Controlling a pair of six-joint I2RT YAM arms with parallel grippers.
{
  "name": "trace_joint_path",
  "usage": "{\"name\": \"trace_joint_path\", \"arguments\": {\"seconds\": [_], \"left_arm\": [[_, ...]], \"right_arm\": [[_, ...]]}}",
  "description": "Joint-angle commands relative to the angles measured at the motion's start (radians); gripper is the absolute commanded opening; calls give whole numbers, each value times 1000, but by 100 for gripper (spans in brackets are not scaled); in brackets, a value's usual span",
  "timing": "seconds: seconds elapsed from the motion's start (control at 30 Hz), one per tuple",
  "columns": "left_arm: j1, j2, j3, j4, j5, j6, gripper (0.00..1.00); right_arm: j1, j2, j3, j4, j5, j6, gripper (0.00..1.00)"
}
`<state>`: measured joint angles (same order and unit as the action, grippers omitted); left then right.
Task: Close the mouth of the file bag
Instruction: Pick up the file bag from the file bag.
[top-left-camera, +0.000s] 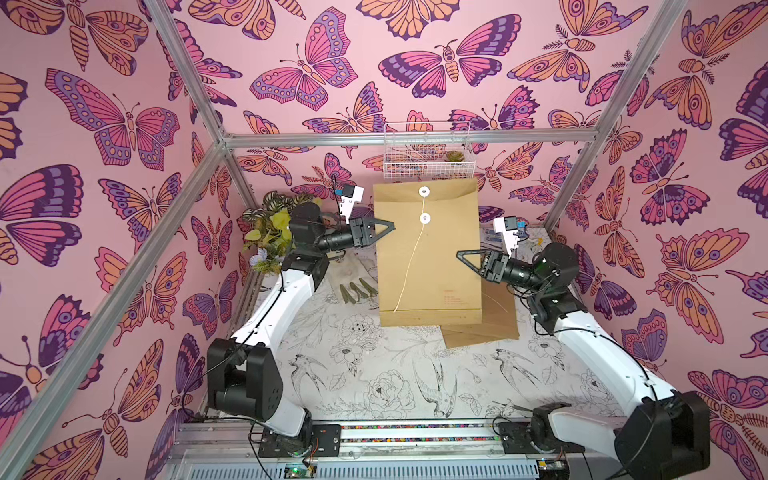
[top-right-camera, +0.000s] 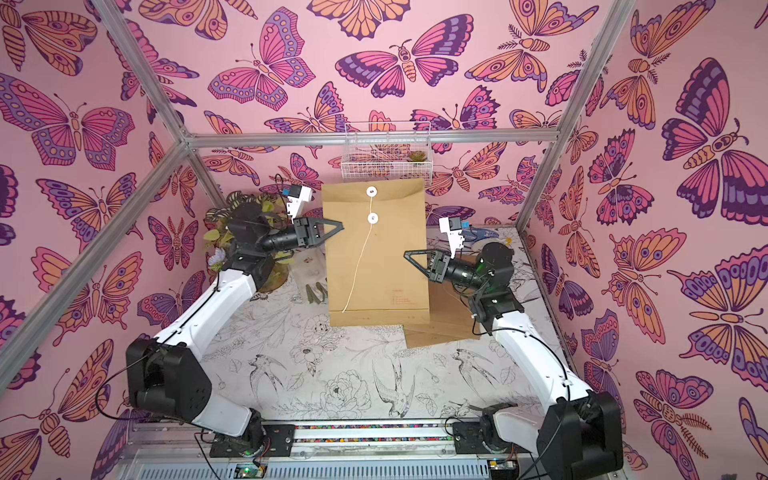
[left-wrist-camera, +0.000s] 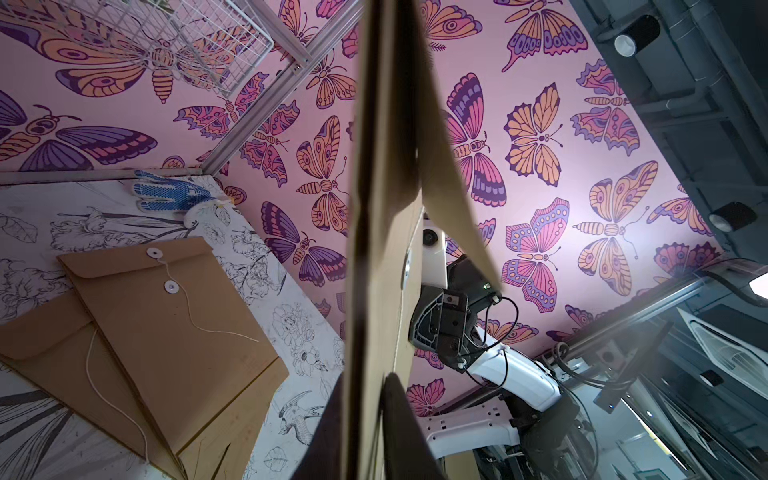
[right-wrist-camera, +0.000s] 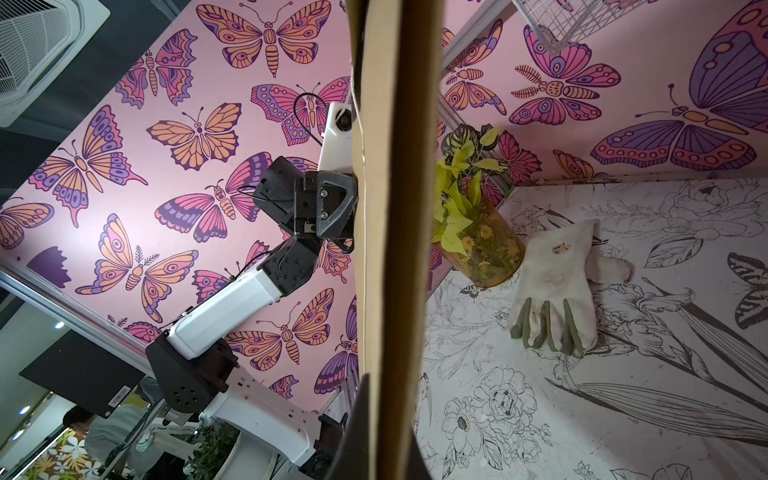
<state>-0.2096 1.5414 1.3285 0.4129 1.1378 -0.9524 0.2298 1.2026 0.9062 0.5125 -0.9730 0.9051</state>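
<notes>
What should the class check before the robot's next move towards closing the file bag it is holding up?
1. The left hand grips one side edge of the file bag: ok.
2. The right hand grips the opposite edge: ok.
3. The flap lies flat on the bag: not ok; in the left wrist view it stands away.
4. The string is wound round both discs: not ok; it hangs loose.
5. Any contents sit fully inside: cannot tell.
</notes>
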Motion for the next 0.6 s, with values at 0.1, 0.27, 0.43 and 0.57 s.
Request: {"name": "trace_joint_path", "arguments": {"seconds": [0.1, 0.27, 0.43, 0.57], "left_arm": [[-2, 10, -17, 68, 41, -14, 13], [-1, 14, -10, 69, 57, -12, 0], [22, -25, -48, 99, 40, 20, 0], [39, -75, -126, 108, 6, 117, 0]], "right_arm": [[5, 16, -7, 36, -24, 6, 0], [5, 36, -6, 52, -21, 24, 0], [-4, 24, 12, -125, 27, -52, 35], [-41, -43, 19, -443, 293, -151, 52]]}}
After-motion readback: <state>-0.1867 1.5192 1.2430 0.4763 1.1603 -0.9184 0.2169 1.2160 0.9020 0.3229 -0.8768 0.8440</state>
